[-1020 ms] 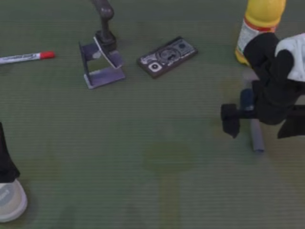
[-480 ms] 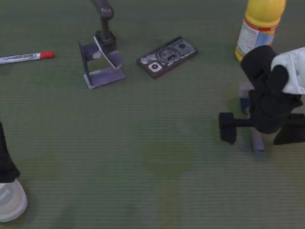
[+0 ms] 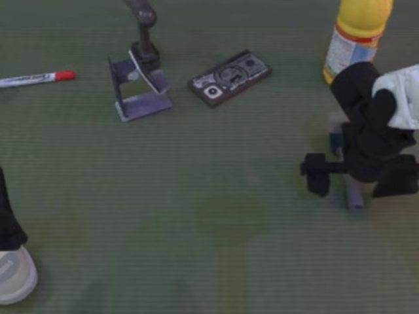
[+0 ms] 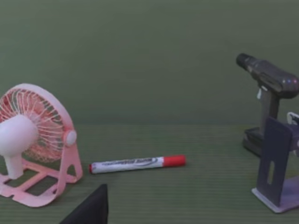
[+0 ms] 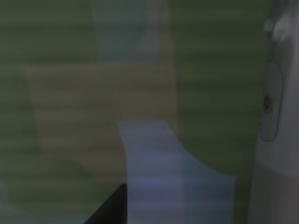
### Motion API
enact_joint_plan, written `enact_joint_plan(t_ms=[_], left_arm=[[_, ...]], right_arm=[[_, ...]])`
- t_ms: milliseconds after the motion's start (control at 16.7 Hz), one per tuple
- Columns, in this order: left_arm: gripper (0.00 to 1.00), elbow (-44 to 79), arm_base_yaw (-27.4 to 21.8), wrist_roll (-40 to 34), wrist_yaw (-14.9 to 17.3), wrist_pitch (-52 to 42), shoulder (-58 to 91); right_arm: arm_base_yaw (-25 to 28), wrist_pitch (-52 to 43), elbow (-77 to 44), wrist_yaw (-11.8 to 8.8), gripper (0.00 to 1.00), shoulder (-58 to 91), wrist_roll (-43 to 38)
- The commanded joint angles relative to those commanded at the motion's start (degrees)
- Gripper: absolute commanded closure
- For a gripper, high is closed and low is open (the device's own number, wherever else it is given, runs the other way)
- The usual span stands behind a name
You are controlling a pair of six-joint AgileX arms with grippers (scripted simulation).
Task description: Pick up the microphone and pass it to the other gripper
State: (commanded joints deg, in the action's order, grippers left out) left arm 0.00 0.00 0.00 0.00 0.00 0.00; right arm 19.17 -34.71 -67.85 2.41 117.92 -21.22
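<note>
One yellow bottle [image 3: 357, 36], capped, contents unseen; right pincer [image 3: 359, 176] spread wide over microphone [image 3: 354, 195]; left pincer's state unclear.

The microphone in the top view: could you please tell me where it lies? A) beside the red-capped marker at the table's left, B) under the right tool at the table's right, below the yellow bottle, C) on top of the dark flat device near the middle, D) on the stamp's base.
B: the microphone shows as a grey handle poking out beneath the right tool, below the yellow bottle, far from the marker.
</note>
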Motion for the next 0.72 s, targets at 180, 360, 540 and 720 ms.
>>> enact_joint_plan(t_ms=[180,360,540,720], left_arm=[[0.00,0.00,0.00,0.00,0.00,0.00,0.00],[0.00,0.00,0.00,0.00,0.00,0.00,0.00],[0.00,0.00,0.00,0.00,0.00,0.00,0.00],[0.00,0.00,0.00,0.00,0.00,0.00,0.00]], right_arm=[[0.00,0.00,0.00,0.00,0.83,0.00,0.00],[0.00,0.00,0.00,0.00,1.00,0.00,0.00],[0.00,0.00,0.00,0.00,1.00,0.00,0.00],[0.00,0.00,0.00,0.00,1.00,0.00,0.00]])
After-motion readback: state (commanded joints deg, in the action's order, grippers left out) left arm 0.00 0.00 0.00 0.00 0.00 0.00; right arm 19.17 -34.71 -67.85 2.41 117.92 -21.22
